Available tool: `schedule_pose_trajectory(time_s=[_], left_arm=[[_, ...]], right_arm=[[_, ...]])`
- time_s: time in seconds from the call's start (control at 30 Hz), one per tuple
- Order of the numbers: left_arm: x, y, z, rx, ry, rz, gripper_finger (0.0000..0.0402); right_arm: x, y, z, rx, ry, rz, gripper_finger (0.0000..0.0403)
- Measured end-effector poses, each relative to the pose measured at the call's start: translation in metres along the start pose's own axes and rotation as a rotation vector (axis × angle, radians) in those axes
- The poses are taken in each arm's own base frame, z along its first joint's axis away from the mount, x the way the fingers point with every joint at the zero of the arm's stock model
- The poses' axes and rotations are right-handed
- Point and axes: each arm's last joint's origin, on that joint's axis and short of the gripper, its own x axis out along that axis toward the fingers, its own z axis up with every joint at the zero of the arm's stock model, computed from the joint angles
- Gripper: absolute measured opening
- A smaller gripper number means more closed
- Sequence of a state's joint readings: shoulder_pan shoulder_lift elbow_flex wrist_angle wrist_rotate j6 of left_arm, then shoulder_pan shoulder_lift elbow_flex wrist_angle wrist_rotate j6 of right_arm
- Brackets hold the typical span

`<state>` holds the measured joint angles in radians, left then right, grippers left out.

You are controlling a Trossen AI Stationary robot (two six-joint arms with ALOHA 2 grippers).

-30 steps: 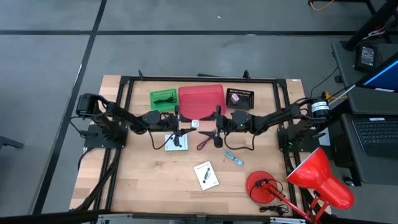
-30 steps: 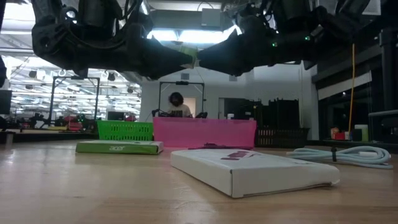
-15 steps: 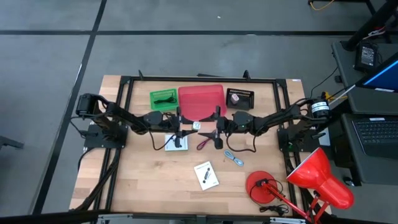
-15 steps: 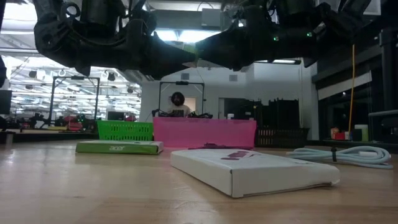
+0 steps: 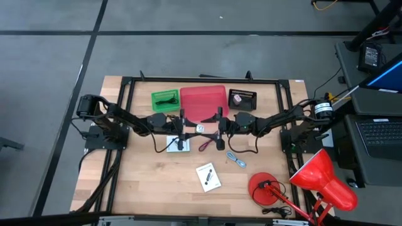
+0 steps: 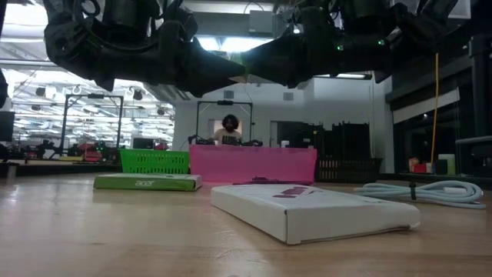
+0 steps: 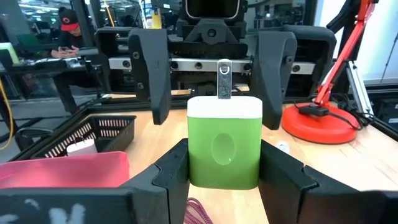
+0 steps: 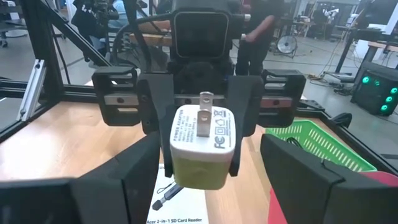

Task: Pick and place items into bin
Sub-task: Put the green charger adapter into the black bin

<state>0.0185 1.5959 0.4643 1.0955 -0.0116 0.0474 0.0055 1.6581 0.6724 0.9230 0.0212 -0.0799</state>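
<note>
Left tool (image 7: 224,171) grips green-and-white charger (image 7: 224,146) by its flat sides, mid-air over desk (image 5: 144,188) centre, near red bin (image 5: 203,100). Right tool (image 8: 202,177) spread wide around it. I judge charger light, rigid, slick; flat sides best hold.

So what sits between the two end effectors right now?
A green-and-white charger plug, gripped by the left end effector; the right end effector flanks it, open. Both wrist views show this.
</note>
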Motion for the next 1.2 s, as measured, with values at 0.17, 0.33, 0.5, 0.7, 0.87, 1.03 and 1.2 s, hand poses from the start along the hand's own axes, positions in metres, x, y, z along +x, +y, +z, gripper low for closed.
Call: schedule_pose_trajectory(time_s=[0.17, 0.33, 0.5, 0.7, 0.87, 1.03, 1.2], left_arm=[[0.0044, 0.0004, 0.0046, 0.0, -0.005, 0.009, 0.0145], [0.0058, 0.0006, 0.0011, 0.002, 0.029, 0.019, 0.0145], [0.006, 0.0006, 0.0006, 0.002, 0.032, 0.021, 0.0145], [0.0061, 0.0006, 0.0011, 0.002, 0.028, 0.021, 0.0145], [0.006, 0.0006, 0.0013, 0.009, 0.025, 0.021, 0.0145], [0.0059, 0.0011, 0.001, 0.012, 0.027, 0.028, 0.0145], [0.0059, 0.0009, 0.0004, 0.012, 0.033, 0.026, 0.0152]], right_arm=[[0.0, 0.0, 0.0, 0.0, 0.0, 0.0, 0.0259], [0.0, 0.0, -0.0001, 0.0, 0.001, 0.0, 0.0257], [0.0, 0.0001, -0.0016, 0.0, 0.017, 0.001, 0.023], [0.0, 0.0001, -0.0016, 0.0, 0.016, 0.001, 0.0186], [-0.0001, 0.0002, -0.0031, 0.0, 0.033, 0.002, 0.0151], [-0.0001, 0.0, -0.0035, 0.0, 0.036, 0.0, 0.0115], [-0.0001, 0.0001, -0.0036, -0.003, 0.036, 0.0, 0.0115]])
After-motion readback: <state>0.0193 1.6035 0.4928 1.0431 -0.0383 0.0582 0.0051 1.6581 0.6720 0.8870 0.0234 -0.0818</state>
